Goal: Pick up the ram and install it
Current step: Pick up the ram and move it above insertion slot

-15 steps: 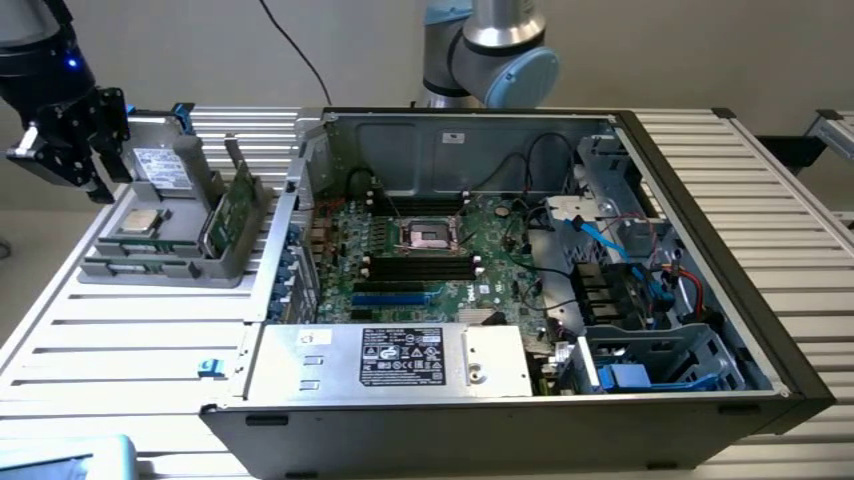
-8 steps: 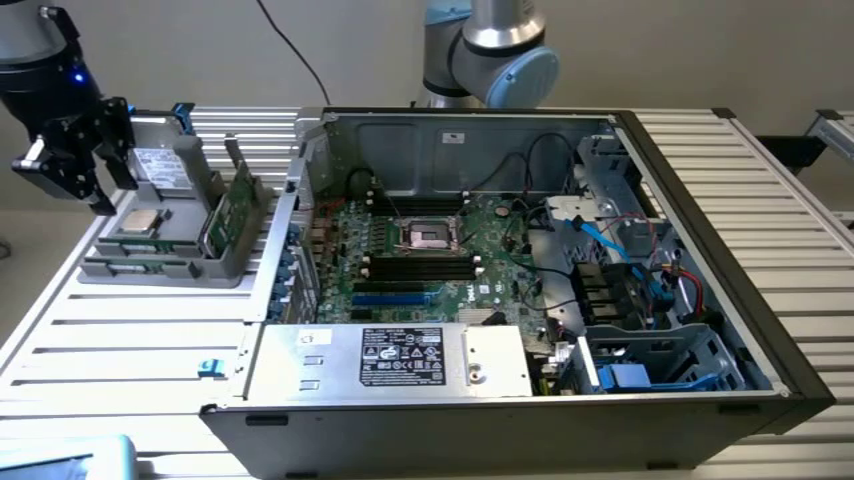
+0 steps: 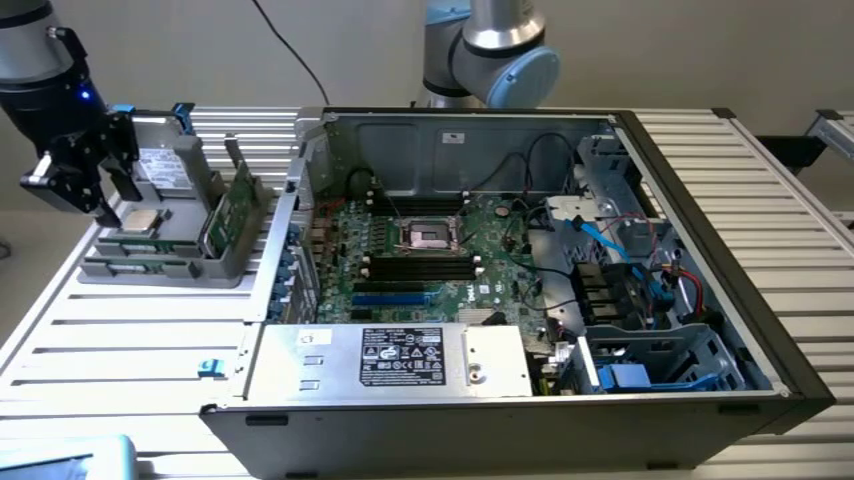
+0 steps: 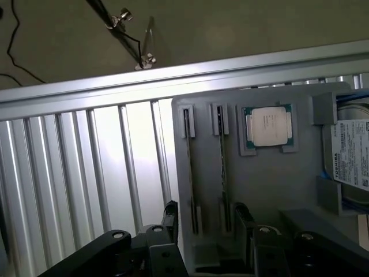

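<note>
Now: gripper (image 3: 118,200) hovers over grey holder (image 3: 160,270), fingers (image 4: 170,214) spread apart, gripping nothing. Ram (image 3: 243,212) stands on edge in a holder slot, at nine o'clock of the computer case (image 3: 441,150), exterior view.

The arm (image 3: 34,50) carrying the gripper (image 3: 114,200) is cut off at the upper corner on the exterior view's left. A second arm (image 3: 487,50), behind the computer case (image 3: 467,125), is cropped above its joint. A pale blue object (image 3: 60,460) in the lower corner is cropped too closely to be identified. In the wrist view, the hard drive (image 4: 351,153) is cut by the picture's edge and its label is only partly shown. The ram stick (image 4: 222,167) is seen edge-on, its chips hidden. The print on the processor (image 4: 268,127) cannot be read.
</note>
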Controlling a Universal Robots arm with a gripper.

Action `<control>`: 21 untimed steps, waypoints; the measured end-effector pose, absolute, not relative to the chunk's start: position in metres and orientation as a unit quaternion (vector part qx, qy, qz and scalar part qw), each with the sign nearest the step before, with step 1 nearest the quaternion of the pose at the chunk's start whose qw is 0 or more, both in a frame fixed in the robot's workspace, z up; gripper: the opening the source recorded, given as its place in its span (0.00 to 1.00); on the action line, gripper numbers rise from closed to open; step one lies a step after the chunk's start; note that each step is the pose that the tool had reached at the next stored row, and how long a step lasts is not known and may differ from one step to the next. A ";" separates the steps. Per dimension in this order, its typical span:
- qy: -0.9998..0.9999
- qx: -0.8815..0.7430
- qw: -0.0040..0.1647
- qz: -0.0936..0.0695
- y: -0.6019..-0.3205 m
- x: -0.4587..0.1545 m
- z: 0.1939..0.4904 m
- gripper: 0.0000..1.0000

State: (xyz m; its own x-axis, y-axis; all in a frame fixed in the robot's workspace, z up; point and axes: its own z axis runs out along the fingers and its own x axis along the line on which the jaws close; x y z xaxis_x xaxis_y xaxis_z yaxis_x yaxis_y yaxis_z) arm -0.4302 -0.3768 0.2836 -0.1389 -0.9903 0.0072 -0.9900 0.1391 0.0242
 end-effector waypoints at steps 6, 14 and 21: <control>-0.754 0.657 0.011 -0.007 -0.378 -0.429 0.275 0.51; -0.754 0.657 0.011 -0.007 -0.378 -0.427 0.272 0.51; -0.754 0.657 0.009 -0.009 -0.386 -0.427 0.259 0.51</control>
